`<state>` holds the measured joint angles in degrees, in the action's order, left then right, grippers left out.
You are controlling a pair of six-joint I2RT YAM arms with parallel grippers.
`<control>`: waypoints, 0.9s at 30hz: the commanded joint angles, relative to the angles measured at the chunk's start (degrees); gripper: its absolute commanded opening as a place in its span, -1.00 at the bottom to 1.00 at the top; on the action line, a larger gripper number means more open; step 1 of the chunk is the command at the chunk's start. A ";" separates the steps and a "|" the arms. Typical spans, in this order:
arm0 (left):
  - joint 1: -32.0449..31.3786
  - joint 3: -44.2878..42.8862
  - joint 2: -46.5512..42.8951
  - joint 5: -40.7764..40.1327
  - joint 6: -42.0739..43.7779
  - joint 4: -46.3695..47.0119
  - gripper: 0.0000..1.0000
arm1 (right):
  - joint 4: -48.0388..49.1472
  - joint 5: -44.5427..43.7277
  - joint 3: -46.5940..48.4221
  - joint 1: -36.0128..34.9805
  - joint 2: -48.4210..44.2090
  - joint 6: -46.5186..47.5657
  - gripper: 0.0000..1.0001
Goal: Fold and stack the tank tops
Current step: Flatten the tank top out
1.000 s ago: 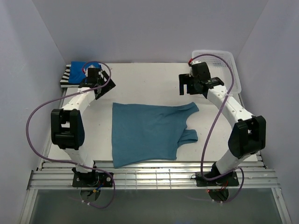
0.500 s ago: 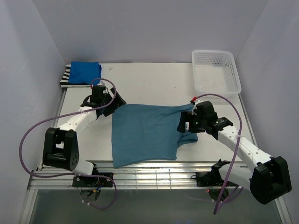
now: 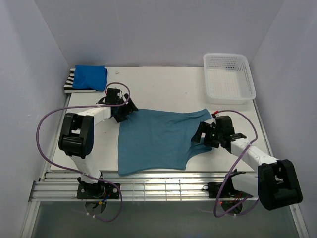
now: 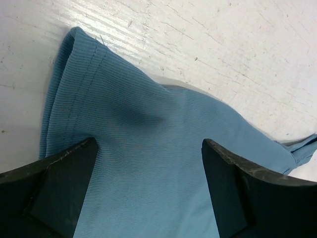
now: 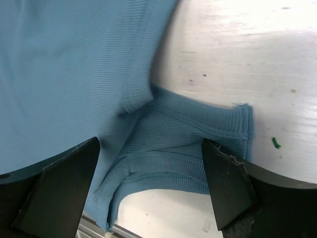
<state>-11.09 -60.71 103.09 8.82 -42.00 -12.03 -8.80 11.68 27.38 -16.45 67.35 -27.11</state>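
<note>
The muted teal-blue tank top (image 3: 158, 139) lies spread flat in the middle of the table. My left gripper (image 3: 125, 110) is open low over its far left corner; the cloth (image 4: 148, 163) lies between the spread jaws. My right gripper (image 3: 204, 135) is open low over the shoulder straps (image 5: 188, 144) at the right edge, with the straps between the jaws. The bright royal blue tank top (image 3: 91, 77) lies folded on the black-and-white striped tank top (image 3: 70, 83) at the far left corner.
A white lattice basket (image 3: 229, 77) stands at the far right corner. Purple cables loop beside both arms. A slatted metal rail (image 3: 158, 186) runs along the near edge. White walls close in left, right and back.
Both arms have come down from the far corners to the teal-blue top: the left gripper to its far left corner, the right gripper to the straps. The top's far left corner has shifted slightly.
</note>
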 commanded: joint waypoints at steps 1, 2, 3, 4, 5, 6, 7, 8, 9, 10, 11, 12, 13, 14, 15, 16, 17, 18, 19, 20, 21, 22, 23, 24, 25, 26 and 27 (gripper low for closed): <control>-0.07 -0.38 0.80 -6.17 0.16 -3.69 0.96 | -2.44 0.18 -5.73 5.61 -3.53 -2.94 0.80; 0.19 -0.38 0.71 -7.84 0.42 -4.14 0.96 | -3.24 0.36 -6.62 6.42 -6.41 -3.73 0.80; 0.28 -0.46 0.71 -7.94 0.77 -4.40 0.96 | -4.20 0.18 -7.59 7.38 -8.10 -4.08 0.80; 0.37 -0.64 0.71 -7.94 1.04 -5.27 0.96 | -6.91 -0.77 -8.30 8.87 -9.59 -4.61 0.80; 0.54 -0.73 0.80 -10.12 1.13 -5.63 0.96 | -8.76 -1.48 -8.91 9.58 -12.31 -4.88 0.80; 0.46 -0.81 0.97 -10.75 1.22 -5.98 0.96 | -10.96 -2.27 -9.01 10.37 -13.55 -5.40 0.80; 0.54 -0.73 0.97 -10.75 1.22 -6.07 0.96 | -15.42 -3.15 -8.83 11.69 -15.91 -5.67 0.80; 0.55 -0.81 1.41 -10.58 1.22 -6.16 0.96 | -17.81 -3.51 -8.31 12.14 -17.15 -6.02 0.80; 0.55 -1.42 1.59 -8.92 1.22 -6.25 0.96 | -23.58 -3.07 -7.78 12.23 -23.08 -7.33 0.80; 0.55 -1.43 1.59 -8.91 1.22 -6.25 0.96 | -23.63 -3.07 -7.08 12.23 -23.14 -7.34 0.80; 0.46 -1.61 1.50 -8.91 1.39 -6.16 0.96 | -25.03 -3.33 -6.03 12.23 -24.45 -7.51 0.80; 0.54 -1.78 1.33 -6.82 1.57 -6.07 0.96 | -26.00 -3.77 -4.80 12.23 -26.29 -6.91 0.80; 0.46 -2.04 1.06 -6.36 1.92 -6.07 0.96 | -26.53 -3.95 -3.48 12.23 -26.83 -6.03 0.80; 0.46 -2.05 0.37 -5.66 2.18 -5.99 0.96 | -25.84 -3.25 -0.95 12.23 -27.10 -3.85 0.80; 0.54 -2.05 -0.16 -4.52 2.44 -5.38 0.96 | -24.70 -2.20 0.30 12.14 -26.66 -2.43 0.80; 0.46 -1.70 -0.78 -3.90 2.88 -4.94 0.96 | -23.47 -0.89 1.44 12.14 -25.96 -1.55 0.80; 0.46 -1.61 -1.31 -3.29 3.15 -4.67 0.96 | -21.11 0.43 4.15 11.97 -24.91 -0.84 0.80; 0.46 -1.69 -2.35 -2.85 3.32 -4.41 0.96 | -19.78 2.53 5.39 10.92 -22.73 0.21 0.80; 0.46 -1.69 -2.89 -2.23 3.50 -4.23 0.96 | -18.64 2.47 6.71 9.95 -21.57 0.13 0.80; 0.46 -1.69 -3.33 -2.31 3.76 -4.23 0.96 | -14.80 2.29 8.47 6.72 -20.52 0.31 0.80; 0.37 -1.69 -4.20 -2.84 3.77 -4.14 0.96 | -13.10 0.20 9.53 4.69 -17.64 0.48 0.80; 0.46 -1.69 -4.47 -3.71 3.77 -3.97 0.96 | -11.96 -1.73 10.93 2.67 -15.69 0.83 0.80; 0.46 -2.04 -4.56 -3.98 4.11 -4.05 0.96 | -12.03 -5.14 15.38 -1.27 -13.15 1.53 0.80; 0.37 -2.57 -4.48 -4.07 4.29 -4.23 0.96 | -12.55 -7.09 17.78 -3.22 -7.82 2.15 0.80; 0.46 -2.92 -4.21 -4.07 4.47 -4.31 0.96 | -12.91 -8.85 20.06 -4.72 -5.33 3.28 0.80; 0.46 -3.88 -4.12 -4.16 4.73 -4.66 0.96 | -12.65 -11.05 21.91 -6.65 -2.69 3.82 0.80; 0.46 -4.24 -3.86 -4.42 4.73 -4.75 0.96 | -11.52 -11.50 25.06 -6.93 2.12 4.43 0.80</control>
<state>-10.98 -62.52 101.97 5.15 -38.57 -16.23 -24.16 5.80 46.39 -20.78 62.65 -26.06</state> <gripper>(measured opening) 0.978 0.899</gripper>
